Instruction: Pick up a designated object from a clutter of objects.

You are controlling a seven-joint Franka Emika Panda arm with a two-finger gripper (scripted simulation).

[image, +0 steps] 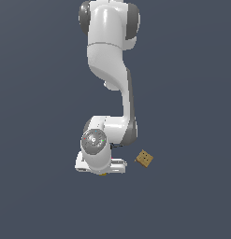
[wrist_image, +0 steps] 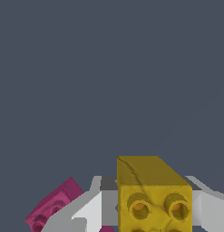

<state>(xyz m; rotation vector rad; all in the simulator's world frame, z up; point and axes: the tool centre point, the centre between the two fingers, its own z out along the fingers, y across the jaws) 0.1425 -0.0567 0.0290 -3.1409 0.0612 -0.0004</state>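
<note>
You have the mustard-yellow toy brick (wrist_image: 152, 195) sitting between the 2 pale fingers (wrist_image: 88, 210) in the wrist view, its stud holes facing the camera, and the fingers flank it closely on both sides. I judge the gripper (image: 104, 172) to be clamped on it, though the actual contact faces are hidden by the brick itself. In the exterior view the hand is low over the dark floor and only a sliver of yellow shows beneath it, so you cannot tell from there whether the brick is off the surface yet. The grasp looks made; the lift is what remains (treat it as unconfirmed).

Watch the pink brick (wrist_image: 52, 206), which lies just beside 1 finger and could be dragged along. The tan perforated block (image: 144, 158) sits near the hand on the exterior view's right, apart from it and not in your way. The arm hides whatever else lies below.
</note>
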